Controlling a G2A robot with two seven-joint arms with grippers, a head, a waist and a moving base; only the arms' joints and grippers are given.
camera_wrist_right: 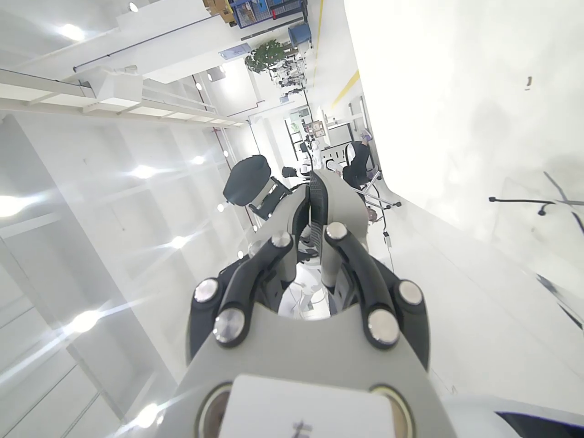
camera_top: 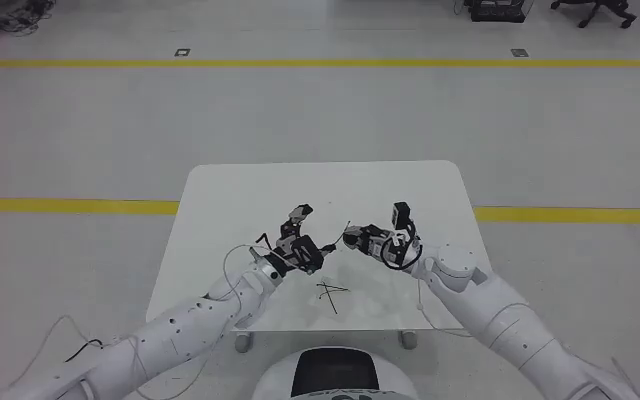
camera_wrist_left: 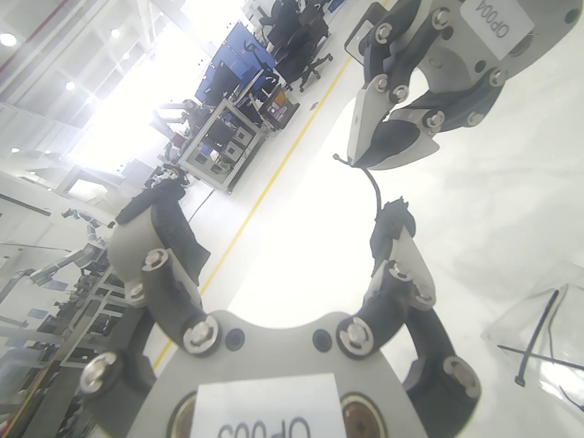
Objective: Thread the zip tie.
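Right end effector (camera_wrist_left: 361,164) with white printed label (camera_wrist_left: 496,9), tight on zip tie (camera_wrist_left: 376,188).

1. Thin black plastic zip tie (camera_wrist_left: 375,189): smooth, faintly glossy, flexible-looking.
2. Left gripper (camera_wrist_left: 273,205): matt grey plates that look like metal, matt black links, bright polished metal screw heads (camera_wrist_left: 199,334), rough and worn black rubbery fingertips (camera_wrist_left: 394,216).
3. Right gripper (camera_wrist_left: 362,164): same matt grey and black finish, with finely ribbed black pads (camera_wrist_right: 316,202).
4. White rectangular paper label (camera_wrist_left: 496,10): flat, matt.
5. White table top (camera_top: 320,190): smooth, matt.
6. Clear plastic bag (camera_wrist_left: 515,321): glossy, crinkled, see-through.
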